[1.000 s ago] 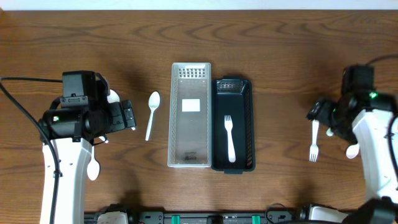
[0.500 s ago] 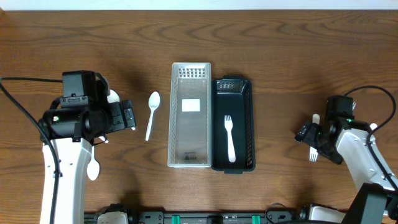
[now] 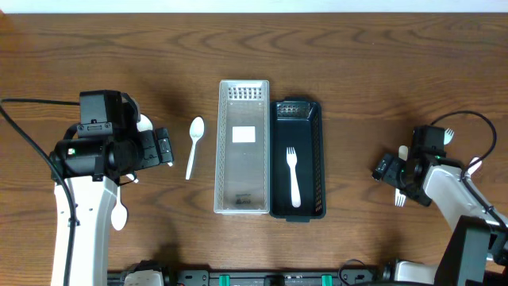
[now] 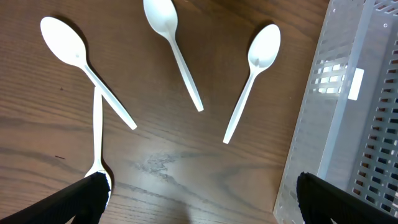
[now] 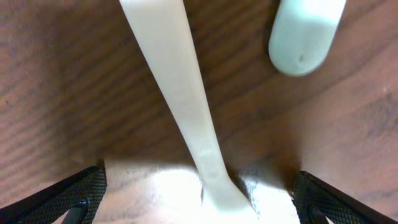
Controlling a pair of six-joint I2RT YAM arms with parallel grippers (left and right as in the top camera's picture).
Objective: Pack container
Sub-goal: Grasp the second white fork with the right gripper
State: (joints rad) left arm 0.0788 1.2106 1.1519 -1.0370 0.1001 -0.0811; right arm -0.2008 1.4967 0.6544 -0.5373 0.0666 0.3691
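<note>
Right wrist: right jaws wide astride fork [image 5: 177,93], ungripped; left jaws wide, empty.

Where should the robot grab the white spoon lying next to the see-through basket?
Mid-handle, from straight above. The spoon lies flat on the table, with bare wood either side of its thin straight handle, likely leaving room to pinch it; the rounded bowl is wider.

No readable text or labels.
</note>
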